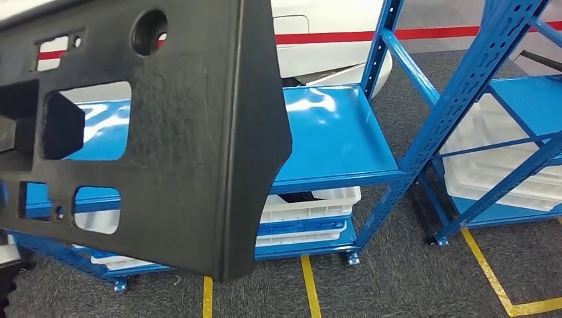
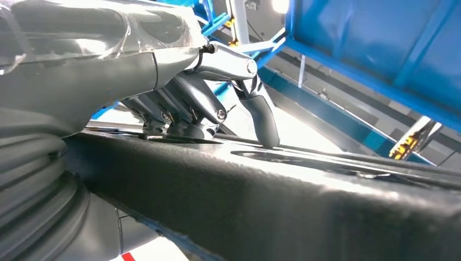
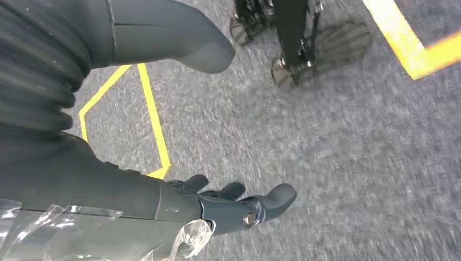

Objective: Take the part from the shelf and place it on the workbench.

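— Leftmost, up close in the head view?
— Large black moulded part (image 1: 192,132), pierced with cut-outs and one round hole, tilted and raised in front of the blue shelf (image 1: 335,136). Off the shelf, carried in the air.

— Held by what?
— Left hand (image 2: 209,95), seen from the left wrist. Dark fingers (image 2: 263,117) hooked over the part's thick edge and reaching down onto its far face, thumb on the near side; clamped around that edge. Part's rim (image 2: 282,206) running directly beneath the fingers and away past them.

— Beyond those fingertips?
— Blue shelf panel (image 2: 380,49) and blue beams, well apart from the hand.

— Further right in the head view?
— Shiny blue shelf board showing beside the part's right edge and through its cut-outs. Below it, white trays (image 1: 311,205) stacked on the lower level. Then a slanted blue upright (image 1: 457,99), and a second rack with more white bins (image 1: 490,159) behind its braces. Grey carpet (image 1: 397,271) underneath, marked with yellow lines (image 1: 487,268).

— And the right hand?
— Right hand (image 3: 239,206) over grey carpet, from its own wrist camera. Fingers (image 3: 280,197) stretched out and slightly apart, thumb clear of them, nothing inside. Yellow floor tape (image 3: 155,130) just behind the fingers; dark stand feet (image 3: 321,46) well beyond the fingertips.
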Action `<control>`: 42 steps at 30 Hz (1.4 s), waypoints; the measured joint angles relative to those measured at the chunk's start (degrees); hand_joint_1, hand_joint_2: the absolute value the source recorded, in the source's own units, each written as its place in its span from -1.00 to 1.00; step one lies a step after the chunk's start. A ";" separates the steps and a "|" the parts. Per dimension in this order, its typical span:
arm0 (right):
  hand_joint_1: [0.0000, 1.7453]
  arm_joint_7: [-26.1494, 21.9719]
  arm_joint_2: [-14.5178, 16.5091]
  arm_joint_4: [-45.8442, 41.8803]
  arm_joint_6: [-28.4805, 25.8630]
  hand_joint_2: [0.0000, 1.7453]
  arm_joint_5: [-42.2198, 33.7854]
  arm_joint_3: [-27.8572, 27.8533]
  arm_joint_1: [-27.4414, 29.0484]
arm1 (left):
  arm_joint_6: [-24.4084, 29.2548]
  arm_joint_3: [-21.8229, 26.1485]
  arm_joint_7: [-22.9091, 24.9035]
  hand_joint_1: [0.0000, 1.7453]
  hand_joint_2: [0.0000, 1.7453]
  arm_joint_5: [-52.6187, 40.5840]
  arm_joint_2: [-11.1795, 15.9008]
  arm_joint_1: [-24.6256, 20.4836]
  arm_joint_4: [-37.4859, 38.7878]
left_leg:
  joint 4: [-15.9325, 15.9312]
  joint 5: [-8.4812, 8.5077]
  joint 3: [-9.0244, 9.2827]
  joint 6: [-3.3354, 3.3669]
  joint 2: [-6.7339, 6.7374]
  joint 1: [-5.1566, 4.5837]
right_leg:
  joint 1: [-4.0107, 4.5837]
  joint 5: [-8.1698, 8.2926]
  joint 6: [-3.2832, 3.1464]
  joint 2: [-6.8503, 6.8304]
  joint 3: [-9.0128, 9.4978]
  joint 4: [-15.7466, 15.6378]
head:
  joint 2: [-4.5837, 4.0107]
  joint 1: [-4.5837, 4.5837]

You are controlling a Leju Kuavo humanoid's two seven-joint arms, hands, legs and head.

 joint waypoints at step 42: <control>-1.00 -1.77 -0.62 0.17 3.52 1.00 -0.13 -0.78 -0.03 | -0.34 0.62 0.43 1.00 1.00 2.37 0.45 1.42 0.09 | 0.76 6.55 -6.81 -1.12 0.25 -0.58 | 0.26 -5.24 -0.92 0.42 12.43 -4.24 | 0.00 0.17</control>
